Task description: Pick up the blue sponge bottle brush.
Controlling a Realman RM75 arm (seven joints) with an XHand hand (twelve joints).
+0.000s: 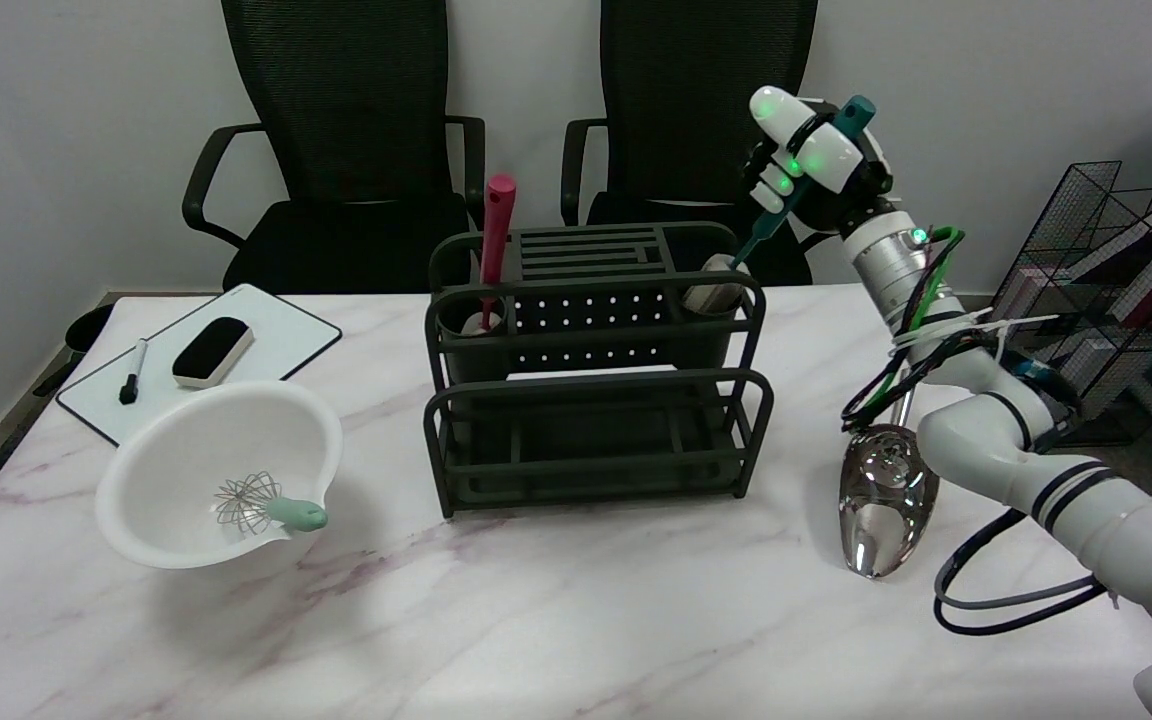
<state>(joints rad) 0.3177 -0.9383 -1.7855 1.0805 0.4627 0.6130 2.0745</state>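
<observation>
The bottle brush has a teal-blue handle (774, 218) running up and to the right, its top end showing past the fingers at the upper right. My right hand (809, 158) grips that handle above the right end of the dark green rack (596, 380). The brush's pale sponge head (718, 287) sits tilted in the rack's right-hand cup, partly hidden by the cup's rim. My right arm reaches in from the lower right.
A red-handled utensil (495, 235) stands in the rack's left cup. A shiny metal scoop (884, 505) lies right of the rack. At the left are a white bowl (176, 450) holding a whisk (261, 503) and a whiteboard (281, 335) with eraser and marker. A wire book rack (1096, 260) stands far right.
</observation>
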